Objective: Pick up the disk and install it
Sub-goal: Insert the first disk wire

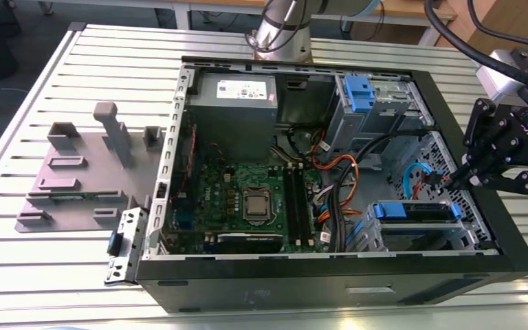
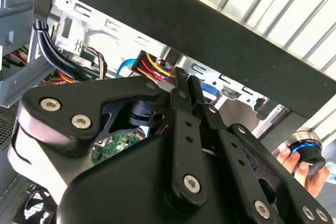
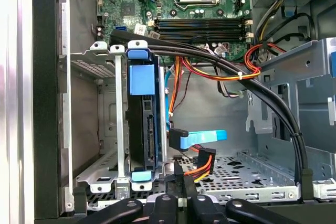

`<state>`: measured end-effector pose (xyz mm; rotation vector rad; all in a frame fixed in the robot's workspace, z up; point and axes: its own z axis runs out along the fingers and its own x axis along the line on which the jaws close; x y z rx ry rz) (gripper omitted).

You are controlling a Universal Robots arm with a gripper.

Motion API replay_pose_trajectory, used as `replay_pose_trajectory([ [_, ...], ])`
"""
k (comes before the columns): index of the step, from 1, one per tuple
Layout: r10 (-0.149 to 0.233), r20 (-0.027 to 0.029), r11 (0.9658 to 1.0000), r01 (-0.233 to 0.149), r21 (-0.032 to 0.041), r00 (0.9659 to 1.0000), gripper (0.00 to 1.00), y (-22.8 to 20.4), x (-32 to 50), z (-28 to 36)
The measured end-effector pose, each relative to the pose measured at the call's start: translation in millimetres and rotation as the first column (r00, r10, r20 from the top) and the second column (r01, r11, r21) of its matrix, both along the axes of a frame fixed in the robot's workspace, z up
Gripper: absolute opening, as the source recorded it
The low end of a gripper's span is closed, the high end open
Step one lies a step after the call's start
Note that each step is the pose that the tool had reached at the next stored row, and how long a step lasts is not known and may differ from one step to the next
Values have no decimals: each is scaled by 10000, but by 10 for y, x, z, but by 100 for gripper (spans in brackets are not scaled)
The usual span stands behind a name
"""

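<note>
- The black multi-link gripper (image 1: 449,181) is hanging over the exterior view's right side of the open black computer tower case (image 1: 337,271), which is lying on its side on the white slatted metal table (image 1: 53,275), so its bays are facing upward for access
- Its fingers (image 2: 179,98) are closed nearly together, with a small gap between the tips; whether they are pinching anything I cannot tell
- The disk (image 3: 143,124), a silver-grey hard drive in a blue plastic bracket, is sitting on edge inside the silver metal drive cage (image 3: 118,145) at the near end of the case, seemingly slotted home, with the bracket's blue tabs facing outward where they can be reached
- The black power connector with yellow, red and orange wires (image 3: 206,160) may or may not be pinched between the fingers, I cannot tell which, and the flat blue data cable (image 3: 202,137) is lying loose just beside the disk's port edge, apparently unplugged, and the gripper is pointing down close to it
- A person's hand (image 2: 310,177) is holding a round black knob with a blue ring (image 2: 304,149) outside the case wall, probably as a control
</note>
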<state>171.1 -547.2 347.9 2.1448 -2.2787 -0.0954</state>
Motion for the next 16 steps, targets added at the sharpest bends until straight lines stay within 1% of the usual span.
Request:
replay_pose_trajectory([
  [1, 0, 0, 10000, 0, 0, 10000, 16, -4, -11, 0],
  [5, 1, 1, 10000, -1, 1, 10000, 16, -55, -110, -5],
  [8, 6, 0, 10000, -6, -2, 10000, 16, -113, -127, -10],
  [9, 16, 0, 10000, -16, -3, 10000, 16, -149, -131, -15],
  [11, 25, 0, 10000, -25, -9, 10000, 16, -176, -137, -19],
  [14, 31, 0, 10000, -31, -10, 10000, 16, -191, -150, -41],
  [16, 30, 0, 10000, -30, -13, 10000, 16, -192, -158, -53],
])
